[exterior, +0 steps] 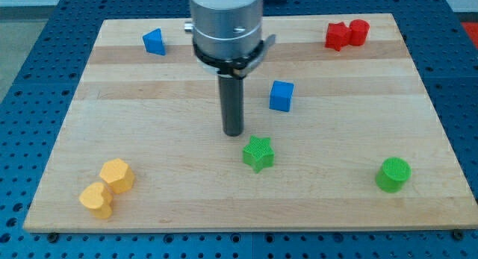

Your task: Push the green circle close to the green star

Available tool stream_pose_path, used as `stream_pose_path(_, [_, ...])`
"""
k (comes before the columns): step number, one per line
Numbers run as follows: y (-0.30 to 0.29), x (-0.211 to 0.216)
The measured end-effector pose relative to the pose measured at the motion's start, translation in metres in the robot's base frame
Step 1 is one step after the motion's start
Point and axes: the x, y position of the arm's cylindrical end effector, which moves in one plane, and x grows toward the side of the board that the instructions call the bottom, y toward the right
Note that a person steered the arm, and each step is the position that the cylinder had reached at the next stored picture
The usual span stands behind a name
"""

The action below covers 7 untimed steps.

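Note:
The green circle (393, 174) stands near the view's bottom right of the wooden board (149, 102). The green star (258, 153) lies near the board's middle, well to the left of the circle. My tip (234, 133) rests on the board just up and left of the green star, a small gap apart from it. The tip is far to the left of the green circle.
A blue cube (281, 95) sits up and right of the tip. A blue triangle-like block (154, 41) is at the top left. Two red blocks (346, 34) touch at the top right. A yellow hexagon (117, 175) and a yellow heart (96, 199) touch at the bottom left.

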Motion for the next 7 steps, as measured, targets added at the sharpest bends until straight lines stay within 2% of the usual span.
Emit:
stream_pose_path(2, [-0.019, 0.006])
stream_pose_path(3, [0.016, 0.030])
stream_pose_path(4, [0.029, 0.033])
stream_pose_path(7, [0.034, 0.051])
